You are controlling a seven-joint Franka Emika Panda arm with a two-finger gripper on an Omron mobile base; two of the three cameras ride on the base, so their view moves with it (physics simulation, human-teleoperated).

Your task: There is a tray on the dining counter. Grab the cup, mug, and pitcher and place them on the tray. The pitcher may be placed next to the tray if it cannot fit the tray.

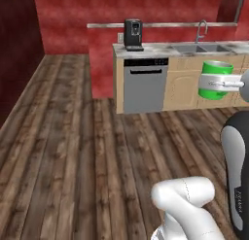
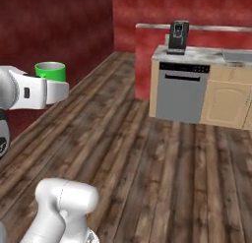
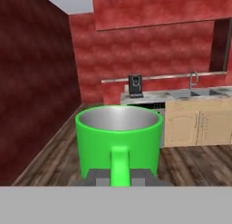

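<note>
My tool [image 3: 120,178] is pinching the green mug [image 3: 118,141] by its body, holding it upright in the air above the wooden floor [image 1: 87,161], its grey inside open toward me. Beyond it I see the dishwasher [image 1: 145,86], then the coffee machine [image 1: 133,34] and the sink tap [image 1: 202,30] on the far worktop [image 1: 155,50]

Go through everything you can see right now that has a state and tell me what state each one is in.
mug: upright, held in the air by its body, inside looks empty
gripper: shut on the mug's body
dishwasher: door closed
cabinet doors: closed
faucet: no water seen running
coffee machine: upright on the counter, on or off cannot be told
</note>
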